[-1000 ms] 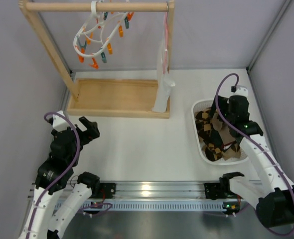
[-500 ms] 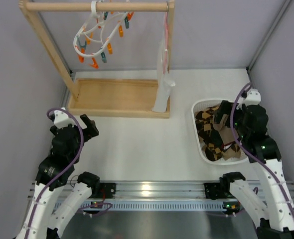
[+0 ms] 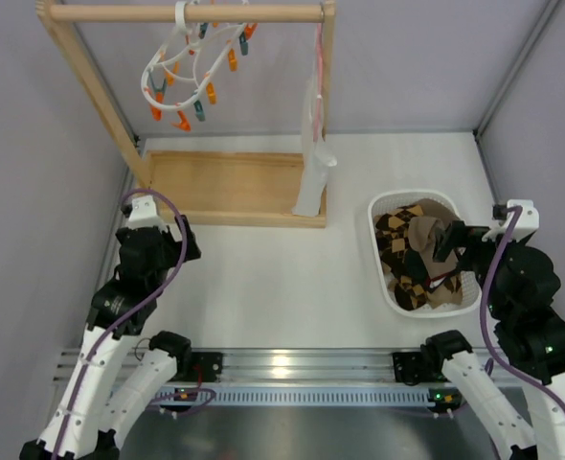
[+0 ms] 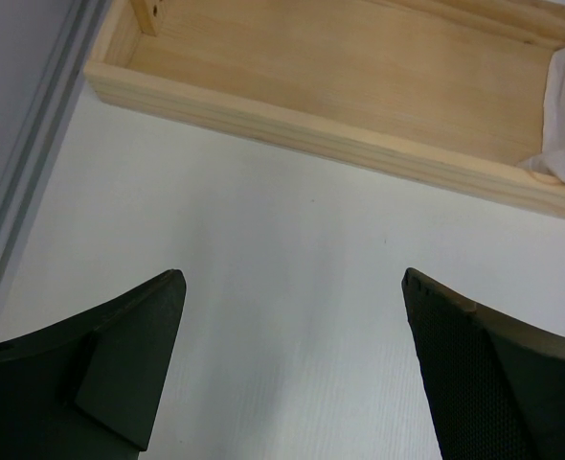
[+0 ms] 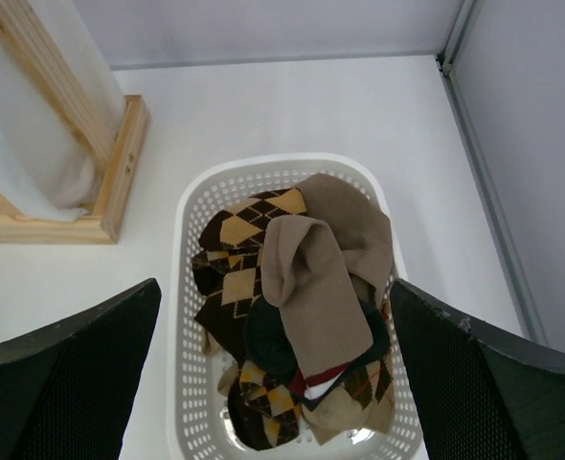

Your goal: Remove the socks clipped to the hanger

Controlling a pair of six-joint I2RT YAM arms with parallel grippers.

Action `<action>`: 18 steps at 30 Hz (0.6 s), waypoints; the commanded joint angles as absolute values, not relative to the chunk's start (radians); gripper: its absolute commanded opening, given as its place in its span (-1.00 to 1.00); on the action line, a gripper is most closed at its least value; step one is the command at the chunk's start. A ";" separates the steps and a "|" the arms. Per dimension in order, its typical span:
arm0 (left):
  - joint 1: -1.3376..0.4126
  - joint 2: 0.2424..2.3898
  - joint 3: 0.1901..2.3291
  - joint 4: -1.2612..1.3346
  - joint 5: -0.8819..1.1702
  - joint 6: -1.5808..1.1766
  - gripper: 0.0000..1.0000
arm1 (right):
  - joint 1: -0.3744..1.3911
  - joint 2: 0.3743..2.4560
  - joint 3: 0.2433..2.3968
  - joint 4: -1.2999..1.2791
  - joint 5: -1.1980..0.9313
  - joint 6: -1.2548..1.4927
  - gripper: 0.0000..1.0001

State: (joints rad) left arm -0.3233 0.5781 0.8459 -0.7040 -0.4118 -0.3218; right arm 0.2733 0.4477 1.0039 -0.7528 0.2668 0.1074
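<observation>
The white ring hanger (image 3: 192, 65) with orange and teal clips hangs by its hook from the wooden rail (image 3: 187, 13); no sock shows on it. The socks (image 3: 415, 257), diamond-checked, tan and black, lie heaped in a white basket (image 3: 383, 203). My right gripper (image 3: 447, 243) hovers open over the basket's right side with nothing between its fingers. In the right wrist view a tan sock (image 5: 311, 278) lies on top of the heap, between and below the open right gripper (image 5: 273, 287). My left gripper (image 3: 185, 241) is open over bare table, just before the wooden base (image 4: 359, 86); the left gripper (image 4: 292, 278) holds nothing.
A white cloth with a pink strap (image 3: 315, 144) hangs by the frame's right post (image 3: 327, 67) down to the wooden base tray (image 3: 220, 182). The basket (image 5: 192, 316) stands at the right near the side wall. Grey walls close in left, right and back.
My right arm has drawn back to the near right, its gripper now at the basket's right side. My left gripper has stayed near the same spot before the wooden base. Both grippers stayed open.
</observation>
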 commanded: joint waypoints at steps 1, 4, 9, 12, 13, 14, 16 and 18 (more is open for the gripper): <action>-0.267 0.607 0.854 -0.637 -0.264 -0.275 0.97 | 0.342 0.402 1.006 -0.825 0.405 0.061 0.99; -0.245 0.565 0.838 -0.626 -0.241 -0.267 0.97 | 0.386 0.348 0.974 -0.825 0.402 0.048 0.99; -0.245 0.462 0.804 -0.618 -0.229 -0.265 0.97 | 0.390 0.285 1.031 -0.893 0.452 0.018 0.99; -0.245 0.413 0.804 -0.620 -0.229 -0.258 0.97 | 0.393 0.269 1.067 -0.934 0.480 0.017 0.99; -0.245 0.399 0.808 -0.621 -0.227 -0.250 0.97 | 0.391 0.265 1.072 -0.943 0.482 0.014 0.99; -0.245 0.391 0.810 -0.623 -0.224 -0.247 0.97 | 0.393 0.261 1.080 -0.949 0.492 0.015 0.99; -0.247 0.385 0.822 -0.624 -0.204 -0.235 0.97 | 0.394 0.250 1.094 -0.963 0.500 0.012 0.99; -0.247 0.388 0.833 -0.626 -0.166 -0.227 0.97 | 0.393 0.238 1.097 -0.966 0.502 0.009 0.99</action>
State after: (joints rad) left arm -0.2501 0.3889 0.8089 -0.6743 -0.2207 -0.2573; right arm 0.3828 0.2558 1.0622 -0.9211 0.4637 0.0277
